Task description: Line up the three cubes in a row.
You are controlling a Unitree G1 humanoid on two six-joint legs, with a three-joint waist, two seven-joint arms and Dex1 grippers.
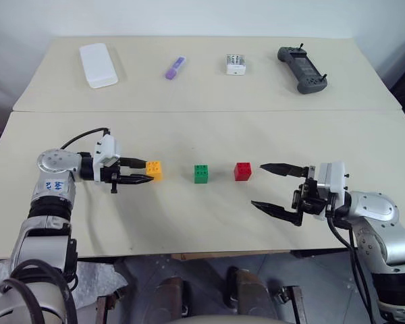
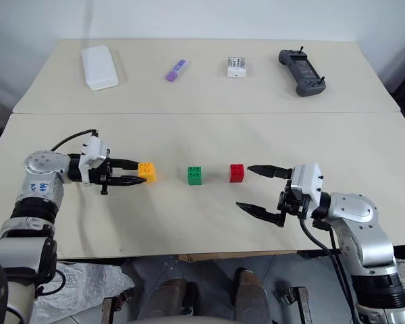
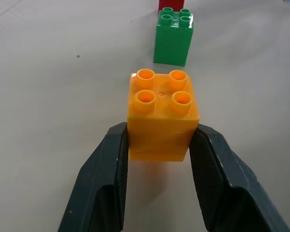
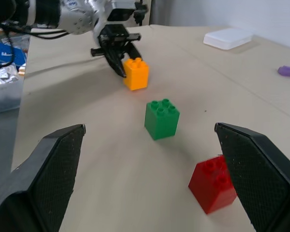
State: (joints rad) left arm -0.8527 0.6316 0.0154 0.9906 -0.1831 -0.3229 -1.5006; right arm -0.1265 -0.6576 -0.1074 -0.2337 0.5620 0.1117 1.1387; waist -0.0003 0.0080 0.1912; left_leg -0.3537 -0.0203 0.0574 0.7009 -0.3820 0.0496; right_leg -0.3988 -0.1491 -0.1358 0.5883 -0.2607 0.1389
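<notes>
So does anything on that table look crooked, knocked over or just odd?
Nothing much. The orange-yellow cube, green cube and red cube all stand upright, studs up, roughly in a row. The left gripper has its jaws shut on the orange-yellow one; the right gripper is open beside the red one.

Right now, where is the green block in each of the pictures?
Left eye view: green block, middle of the near table.
Right eye view, same spot.
Left wrist view, beyond the orange block held in the left gripper.
Right wrist view, centre.
Shared landmark: the red block beside it.
</notes>
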